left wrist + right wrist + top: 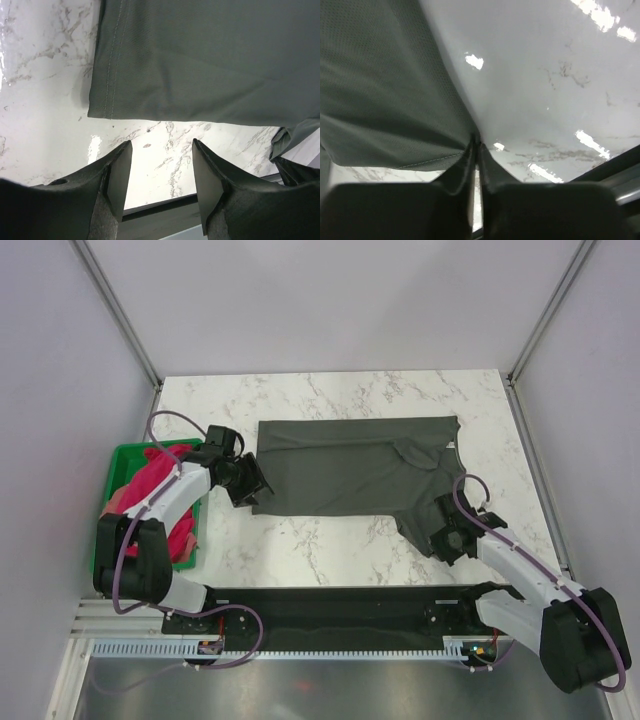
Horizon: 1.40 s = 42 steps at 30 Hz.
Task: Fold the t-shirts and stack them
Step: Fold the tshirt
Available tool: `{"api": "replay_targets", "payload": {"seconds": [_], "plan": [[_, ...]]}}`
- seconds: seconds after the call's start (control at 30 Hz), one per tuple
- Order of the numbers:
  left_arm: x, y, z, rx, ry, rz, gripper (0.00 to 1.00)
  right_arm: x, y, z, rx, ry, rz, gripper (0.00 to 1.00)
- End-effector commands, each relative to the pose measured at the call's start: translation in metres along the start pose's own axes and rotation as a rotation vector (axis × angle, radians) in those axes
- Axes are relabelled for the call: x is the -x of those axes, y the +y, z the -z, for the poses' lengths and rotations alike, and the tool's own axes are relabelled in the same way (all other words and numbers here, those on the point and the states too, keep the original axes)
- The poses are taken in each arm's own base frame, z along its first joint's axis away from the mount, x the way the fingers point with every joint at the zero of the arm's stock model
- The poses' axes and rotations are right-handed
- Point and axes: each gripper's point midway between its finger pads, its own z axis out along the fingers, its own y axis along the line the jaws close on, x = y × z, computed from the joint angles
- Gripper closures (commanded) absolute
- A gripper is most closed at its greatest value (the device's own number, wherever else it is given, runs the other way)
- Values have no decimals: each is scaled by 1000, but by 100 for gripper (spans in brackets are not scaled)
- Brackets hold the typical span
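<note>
The right gripper (pixel 476 141) had its jaws pressed together, with almost no gap between them, and the edge of the grey shirt (pixel 380 90) was pinched at their tips. In the right wrist view the cloth hung from this pinch to the left, and the hem ran just under the fingers. To the right of the jaws there was only the bare table (pixel 545 75).

The left gripper (pixel 161 150) had its jaws well apart and nothing was between them. They held nothing and touched nothing. Beyond their tips was marble, and the near left corner of the shirt (pixel 200 60) lay near them, with its stitched hem flat on the table (pixel 45 75).

From above, the grey shirt (pixel 350 465) lay spread across the middle of the table (pixel 330 545), mostly flat. One part of it reached out from the near right side, toward the right gripper (pixel 450 538), which was at the end of this part. The left gripper (pixel 250 480) was just beside the left edge of the shirt.

On the left side of the table stood a green bin (pixel 125 452). The pink shirts (pixel 152 478) lay heaped in it, partly hidden under the left arm.
</note>
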Motion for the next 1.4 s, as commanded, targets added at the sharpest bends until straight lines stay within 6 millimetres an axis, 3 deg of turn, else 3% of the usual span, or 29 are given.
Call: {"api": "replay_targets", "payload": {"seconds": [0.0,0.13,0.27,0.37,0.67,0.9,1.13,1.37], "plan": [[2,-1,0,19,-29,119,40,14,-2,-2,-1,-85,11,99],[-4,9,-12,75,-3,227,43,34,-3,8,-3,-184,41,100],[-20,25,-28,143,51,333,45,44,16,32,80,-214,65,100],[-27,32,-39,181,86,377,54,47,28,44,134,-222,68,100],[-30,47,-64,277,129,458,56,44,39,51,190,-201,94,100],[-23,49,-59,284,85,425,60,52,44,61,222,-242,106,100],[-9,45,-39,268,-34,471,53,52,46,62,229,-241,109,100],[-4,48,-41,291,-61,514,53,50,45,59,236,-235,109,100]]}}
